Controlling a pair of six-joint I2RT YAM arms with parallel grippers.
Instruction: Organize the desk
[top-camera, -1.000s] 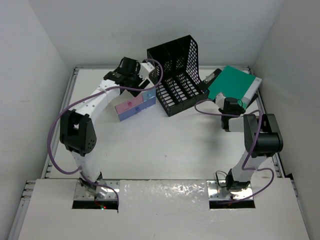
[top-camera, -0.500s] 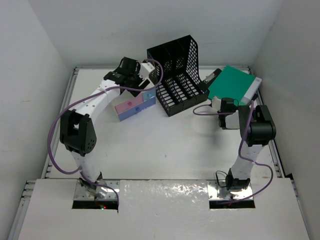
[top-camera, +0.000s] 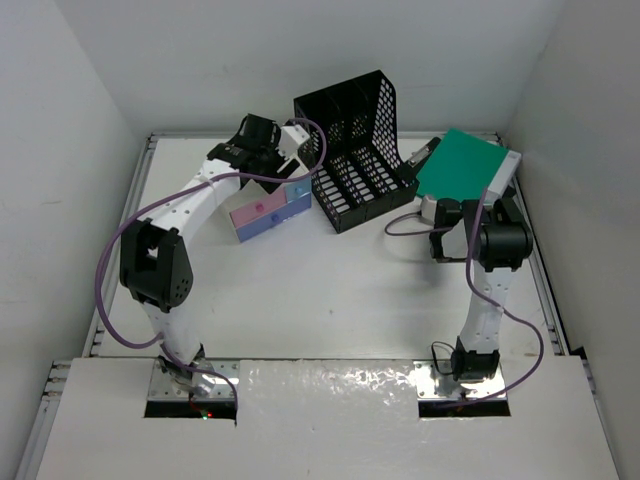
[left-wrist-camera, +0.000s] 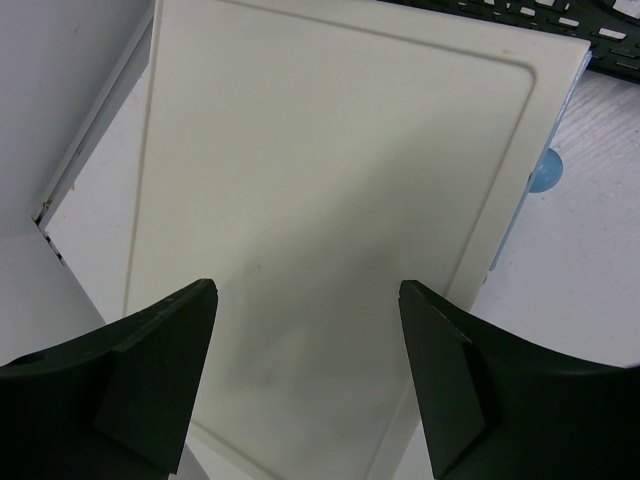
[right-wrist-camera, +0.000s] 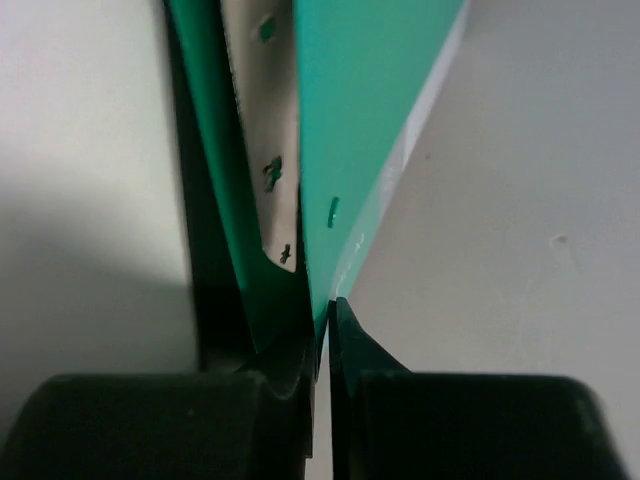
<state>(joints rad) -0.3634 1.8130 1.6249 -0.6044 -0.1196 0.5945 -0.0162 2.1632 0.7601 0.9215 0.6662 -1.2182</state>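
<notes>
**A:** Where's the desk (top-camera: 330, 290) in all this?

**B:** It's the big white top between the plain white walls (top-camera: 60, 150), with both arm bases at its near edge. Everything on it sits toward the far side.

**A:** What's on it?

**B:** A black mesh file rack (top-camera: 350, 160) stands at the far centre, askew to the desk's edges. Just beside it on the left is a small drawer box (top-camera: 268, 212) with one pink drawer front and two blue. To the rack's right, in the far right corner, is a green folder (top-camera: 465, 165).

**A:** And the left gripper?

**B:** The left gripper (left-wrist-camera: 305, 290) hangs over the drawer box's cream top with its fingers (left-wrist-camera: 150, 380) well apart. Nothing is between them, only the lid below. I can't tell whether the tips touch the lid. In the wrist view a blue knob (left-wrist-camera: 545, 170) pokes out past the box's right edge.

**A:** The right one?

**B:** The right gripper (right-wrist-camera: 322, 330) is pinched together on the folder. The green cover runs straight down into the closed jaws, with a pale perforated strip (right-wrist-camera: 262, 150) lying just inside the cover. From above, the grip is at the folder's near edge. I can't tell whether that edge is lifted off the desk.
</notes>
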